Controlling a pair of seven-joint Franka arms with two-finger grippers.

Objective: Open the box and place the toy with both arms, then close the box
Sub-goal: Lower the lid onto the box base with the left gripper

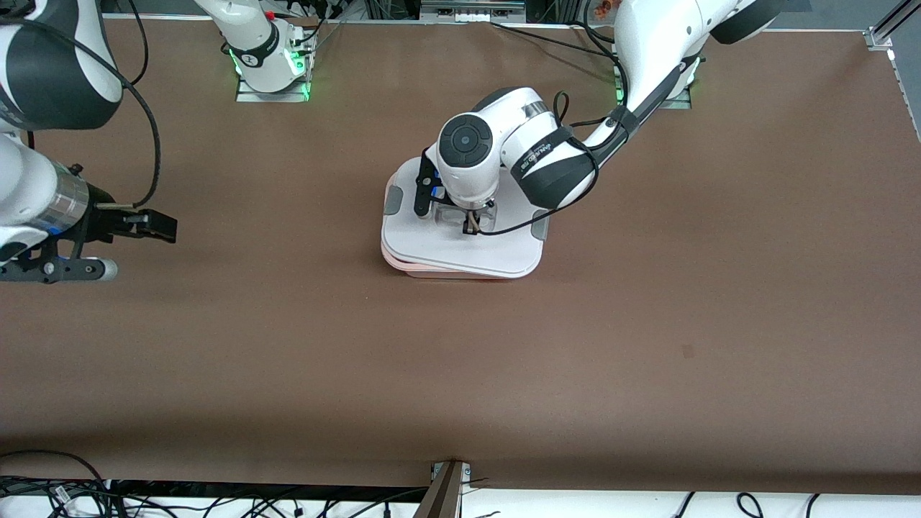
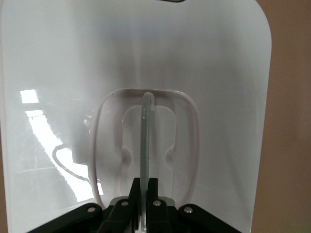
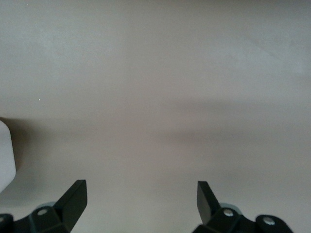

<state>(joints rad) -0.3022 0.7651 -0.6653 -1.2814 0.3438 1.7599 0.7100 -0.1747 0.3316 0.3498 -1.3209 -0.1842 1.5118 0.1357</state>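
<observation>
The pink plastic box (image 1: 432, 270) with its flat white lid (image 1: 460, 248) sits mid-tabletop (image 1: 647, 324). The left end effector (image 1: 471, 224) is clenched on the lid's clear handle (image 2: 146, 145). At nine o'clock from the box, the right end effector (image 3: 142, 199) moves with fingers spread wide, holding nothing.

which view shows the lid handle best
The left wrist view: the clear handle fills the centre, pinched by the left gripper. The front view hides most of it under that arm; the right wrist view shows none of it.
</observation>
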